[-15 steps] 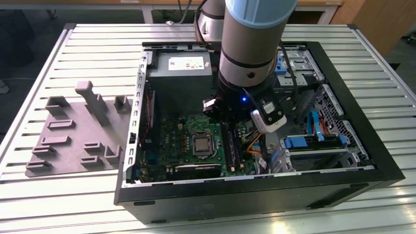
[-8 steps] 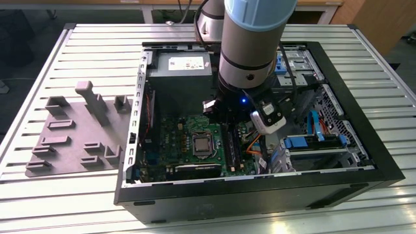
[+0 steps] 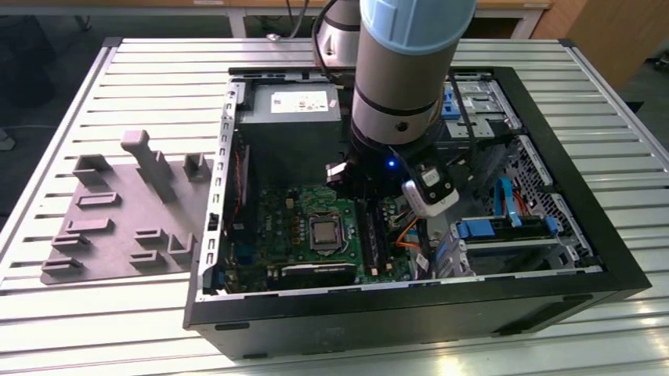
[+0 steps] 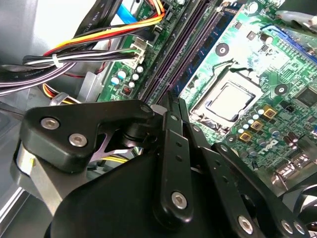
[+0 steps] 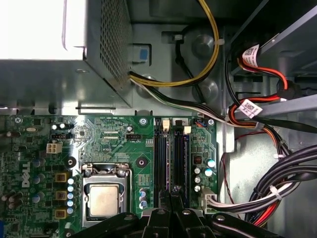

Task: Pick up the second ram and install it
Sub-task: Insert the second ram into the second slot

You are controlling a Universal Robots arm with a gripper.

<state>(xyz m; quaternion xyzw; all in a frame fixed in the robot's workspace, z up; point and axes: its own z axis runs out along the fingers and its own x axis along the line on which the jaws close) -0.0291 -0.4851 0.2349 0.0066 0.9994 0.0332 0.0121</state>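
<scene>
1. Computer case (image 3: 418, 317) lies open on the slatted table (image 3: 125, 329). The arm (image 3: 403, 70) reaches down into it.
2. Grey fixture plate (image 3: 115, 227) sits on the table at the exterior view's left, well apart from the work.
3. Motherboard (image 5: 109, 134) lies flat in the case. The CPU socket (image 5: 104, 201) is beside the memory slots (image 5: 159, 153), with a cable bundle (image 5: 277, 183) on their far side.
4. Gripper (image 4: 172, 101) is low over the board in both wrist views. Its fingers (image 4: 171, 144) are drawn together into a narrow blade, with the tips right at one end of the slot pair.
5. The second ram: I can't separate it from the dark slots. Edge-on between the tips or already in the slot are both possible, and no gap shows to settle it.
6. Step in hand, my read: the install end of the job, either seating or lining up at the slot. The pick-up looks done.
7. What the next move calls for:
   - stick square to the slot along its whole length
   - straight push down, no twist
   - both end latches caught
   - keep off the socket and the cables
</scene>
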